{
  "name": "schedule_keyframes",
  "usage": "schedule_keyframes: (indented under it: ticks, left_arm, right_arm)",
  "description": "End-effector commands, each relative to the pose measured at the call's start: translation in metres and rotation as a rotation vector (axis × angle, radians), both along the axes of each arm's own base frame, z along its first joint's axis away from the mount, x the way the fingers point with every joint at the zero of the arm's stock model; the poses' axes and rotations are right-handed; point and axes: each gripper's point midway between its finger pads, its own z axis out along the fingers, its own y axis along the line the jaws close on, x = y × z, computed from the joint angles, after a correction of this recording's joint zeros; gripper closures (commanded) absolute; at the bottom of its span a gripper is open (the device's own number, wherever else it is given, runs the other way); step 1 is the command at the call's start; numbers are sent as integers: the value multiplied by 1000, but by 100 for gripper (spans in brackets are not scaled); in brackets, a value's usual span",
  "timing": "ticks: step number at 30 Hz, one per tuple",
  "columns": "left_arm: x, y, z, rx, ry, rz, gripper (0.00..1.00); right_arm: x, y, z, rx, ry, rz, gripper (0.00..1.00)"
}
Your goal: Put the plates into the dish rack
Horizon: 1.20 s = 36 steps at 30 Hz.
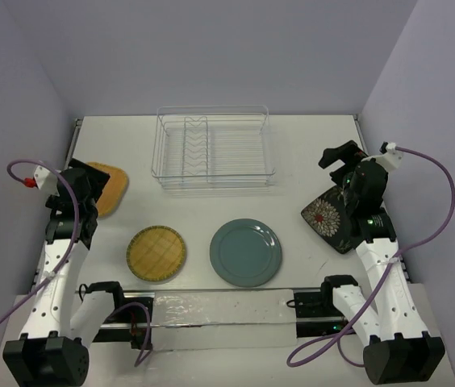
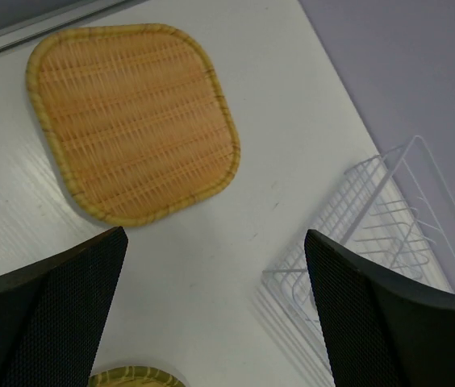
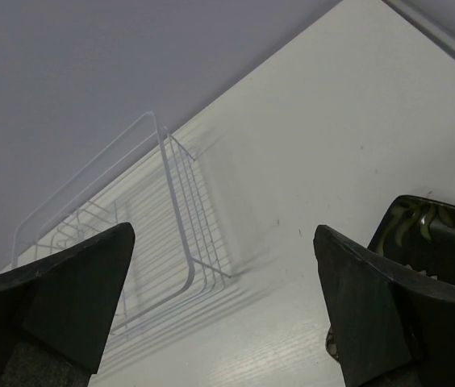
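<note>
**A:** Start at the left. Where is the nearest plate from those jaws?

**B:** The left gripper [image 2: 214, 234] is spread wide and holds nothing. In its wrist view the orange-tan woven plate [image 2: 131, 121] lies flat at about 11 o'clock from the gap, near but not touching. It's a rounded square, so it has no real long axis, and it sits turned a little on the table [image 1: 292, 161]. From above it's at 9 o'clock of the table's middle, so I'd call it the left arm's plate.

**A:** And the ones in the middle?

**B:** The small yellow grid plate [image 1: 156, 252] is at 8 o'clock and the plain teal plate [image 1: 246, 251] is between 5 and 6. Both lie flat, well apart from either gripper. The yellow one is nearer the left arm.

**A:** The rack?

**B:** The wire dish rack [image 1: 211, 149] is at 12 o'clock with nothing in it. Its long axis runs 9 to 3, and the wavy dividers are in its left half. Nothing stands between it and any plate.

**A:** And the right side?

**B:** The right gripper [image 3: 223, 228] is also spread and holding nothing. The dark floral square plate [image 1: 331, 218] lies at 3 o'clock on the table, turned like a diamond. In the right wrist view a corner of it shows at 4 o'clock, partly under one finger. I can't tell whether they touch.

**A:** What's the difficulty?

**B:** As I see it, every plate lies flat, so an edge must be lifted before the jaws can grip it.
</note>
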Motion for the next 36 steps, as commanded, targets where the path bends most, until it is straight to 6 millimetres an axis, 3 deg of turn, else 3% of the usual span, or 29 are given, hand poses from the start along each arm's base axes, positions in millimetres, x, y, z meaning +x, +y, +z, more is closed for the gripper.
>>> schedule_keyframes:
  ticks: [1, 7, 9, 12, 15, 28, 32, 36]
  left_arm:
    - [-8, 18, -12, -44, 35, 148, 1]
    - [-2, 41, -47, -153, 46, 167, 1]
    - [-4, 56, -71, -191, 72, 203, 1]
    - [-2, 61, -105, -244, 134, 187, 1]
    - [10, 60, -114, -253, 109, 149, 1]
    - [13, 72, -166, -333, 222, 207, 1]
    - [18, 71, -184, -383, 256, 214, 5]
    - [25, 66, -202, -450, 287, 221, 15]
  right_arm:
    - [5, 6, 14, -11, -61, 38, 0]
    - [8, 12, 13, -25, -64, 81, 0]
    - [9, 16, 13, -29, -66, 106, 0]
    - [11, 19, 13, -32, -68, 124, 0]
    - [11, 22, 14, -35, -75, 140, 0]
    - [8, 26, 16, -27, -94, 161, 1]
    - [4, 24, 19, -28, -107, 150, 1]
    - [2, 22, 20, -29, -116, 140, 1]
